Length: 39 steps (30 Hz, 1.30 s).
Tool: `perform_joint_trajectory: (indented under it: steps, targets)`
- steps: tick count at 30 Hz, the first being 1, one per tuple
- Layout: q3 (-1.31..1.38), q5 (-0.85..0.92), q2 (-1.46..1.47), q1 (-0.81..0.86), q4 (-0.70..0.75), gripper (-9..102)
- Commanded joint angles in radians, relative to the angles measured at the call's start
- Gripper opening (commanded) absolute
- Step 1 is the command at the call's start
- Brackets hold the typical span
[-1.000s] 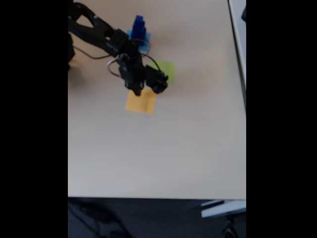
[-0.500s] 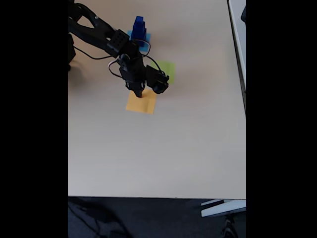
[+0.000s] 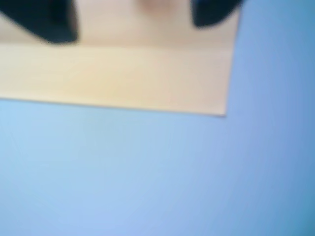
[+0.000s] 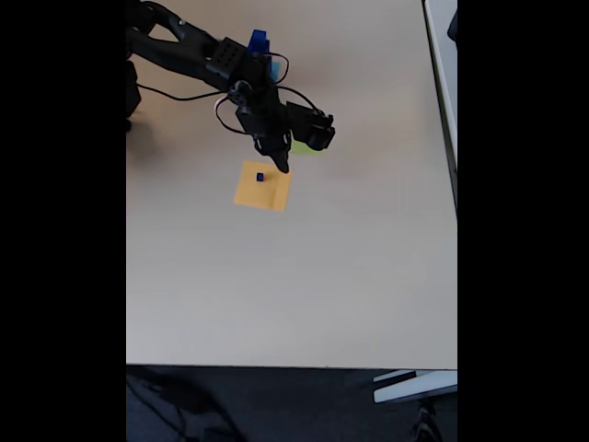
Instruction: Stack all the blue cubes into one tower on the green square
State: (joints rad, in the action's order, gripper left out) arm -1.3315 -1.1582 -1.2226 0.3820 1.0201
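Observation:
In the fixed view a tiny blue cube [image 4: 260,177] sits on the orange-yellow square [image 4: 264,191]. My gripper [image 4: 282,168] hangs just to its right and above it, off the cube. The green square [image 4: 306,149] shows as a thin sliver under the gripper's body. A stack of blue cubes [image 4: 259,40] stands at the back on a light-blue square [image 4: 273,69], partly behind the arm. In the blurred wrist view the two dark fingertips [image 3: 49,24] stand apart at the top edge, so the gripper [image 3: 133,24] is open and empty, over the orange-yellow square [image 3: 118,78].
The arm's base and cable are at the table's far left [image 4: 138,92] in the fixed view. The wide beige tabletop [image 4: 294,285] stretches in front of the squares. The table's right edge [image 4: 453,175] borders a pale object at the far right.
The gripper has lifted and moved right, off the orange-yellow square toward the green one. The tiny blue cube it covered now lies in plain sight on the orange-yellow square.

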Motion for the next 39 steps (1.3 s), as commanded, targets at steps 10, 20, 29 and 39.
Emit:
perform_joint_trajectory:
  steps: [10,20,29,39]
  targets:
    - [0.120,-0.095,-0.126,-0.069,0.120,11]
    - [0.140,-0.377,-0.276,-0.230,0.253,11]
    - [0.091,-0.726,-0.405,-0.472,0.393,7]
    - [0.132,-0.558,-0.387,-0.528,0.304,5]
